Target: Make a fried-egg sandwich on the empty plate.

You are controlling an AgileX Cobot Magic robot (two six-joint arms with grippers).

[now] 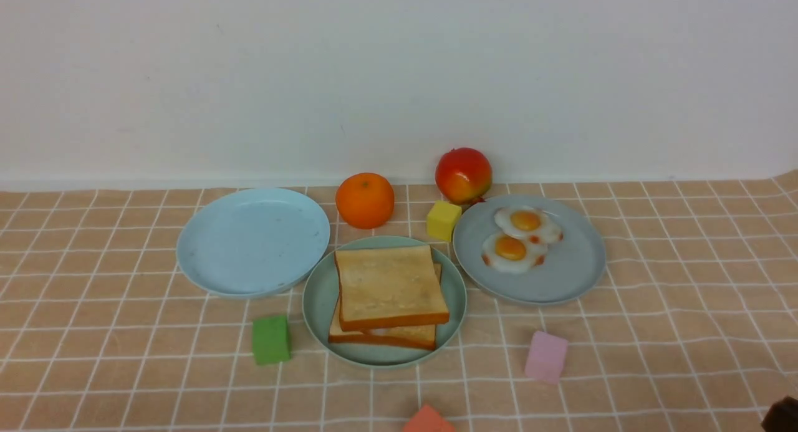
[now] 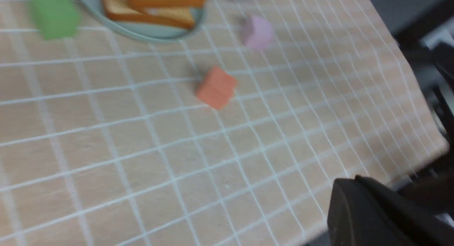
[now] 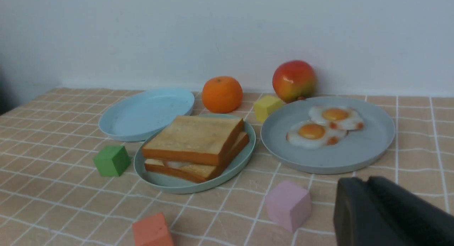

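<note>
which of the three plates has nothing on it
The pale sky-blue round plate, leftmost in the front view. The teal-green plate holds two stacked toast slices; the grey-blue plate holds two fried eggs.

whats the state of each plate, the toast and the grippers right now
Round teal-green plate: holds both toast slices.
Two square golden toast slices: stacked, top one skewed, white showing between.
Pale sky-blue plate: empty.
Grey-blue plate: holds two fried eggs.
Left gripper: closed.
Right gripper: closed.
</note>
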